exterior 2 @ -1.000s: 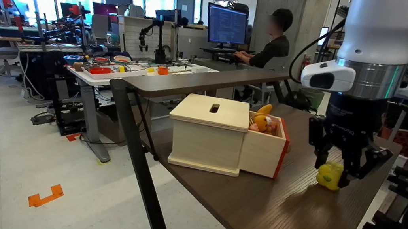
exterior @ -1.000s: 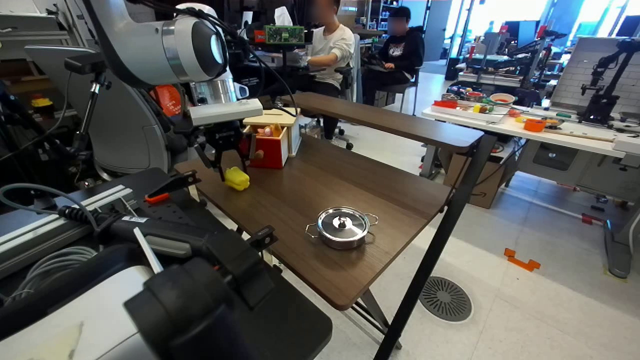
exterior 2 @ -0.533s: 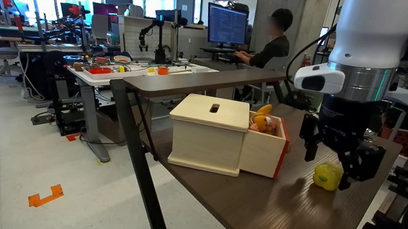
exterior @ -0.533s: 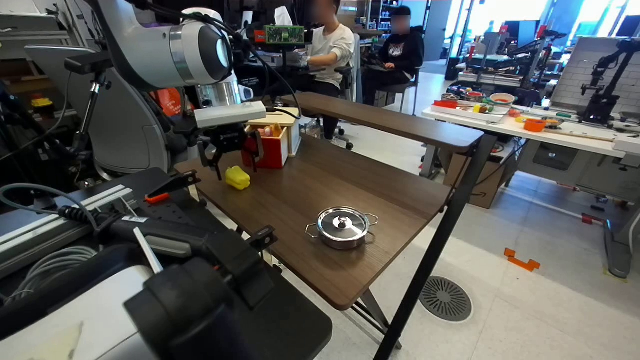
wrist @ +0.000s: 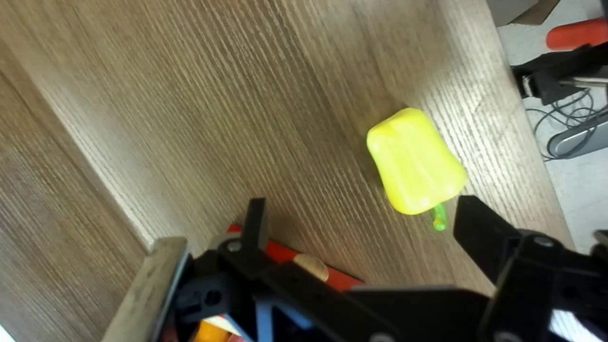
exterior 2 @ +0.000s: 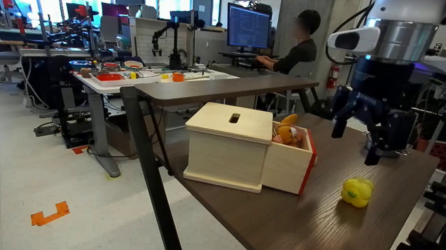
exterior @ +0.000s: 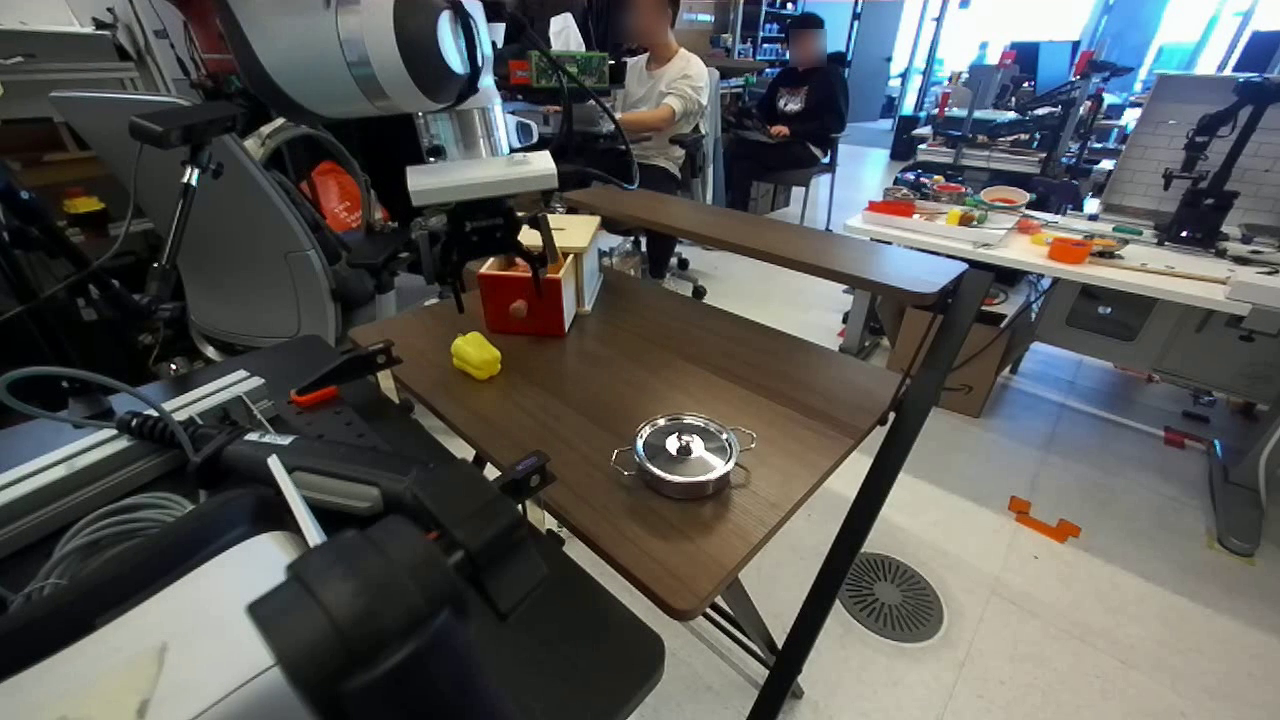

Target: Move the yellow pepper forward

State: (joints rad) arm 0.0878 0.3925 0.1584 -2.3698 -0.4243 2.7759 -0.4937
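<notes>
The hand (exterior 2: 354, 149) hangs spread wide and empty near the red drawer (exterior: 530, 317). In front of that drawer, the yellow pepper (exterior 2: 357, 192) lies on the bench (exterior: 640, 360); I'd guess it's light, slick and stiff, best pinched across its sides.

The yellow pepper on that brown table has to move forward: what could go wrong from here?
The yellow pepper rests unheld near an edge of the table, so a nudge that way might send it off.

The gripper hangs open, higher than the yellow pepper; shutting up there would probably catch only air.

The open drawer shows partly behind the gripper in an exterior view, so a careless descent might bump it.
</notes>
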